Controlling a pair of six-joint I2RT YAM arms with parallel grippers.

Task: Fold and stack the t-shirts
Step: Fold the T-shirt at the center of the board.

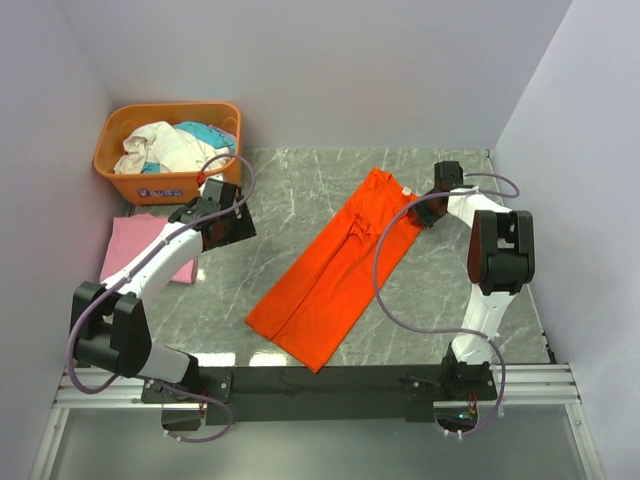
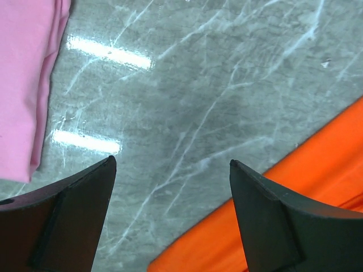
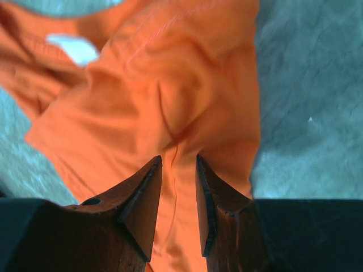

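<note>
In the top view the pink t-shirt (image 1: 140, 250) lies folded at the left of the frame, so I judge this one finished; the orange-red t-shirt (image 1: 335, 270) is a long strip across the middle of the tabletop (image 1: 300, 190), folded lengthwise only (cross folds and stacking are left, and the basket (image 1: 170, 150) in the upper left holds more cloth). In the left wrist view the left hand (image 2: 170, 164) is spread over bare tabletop, with pink cloth in the upper left and orange cloth in the lower right, touching neither. In the right wrist view the right hand (image 3: 178, 161) is low over the orange-red t-shirt near its collar, its fingers drawn close; whether they pinch a fold I cannot tell.
</note>
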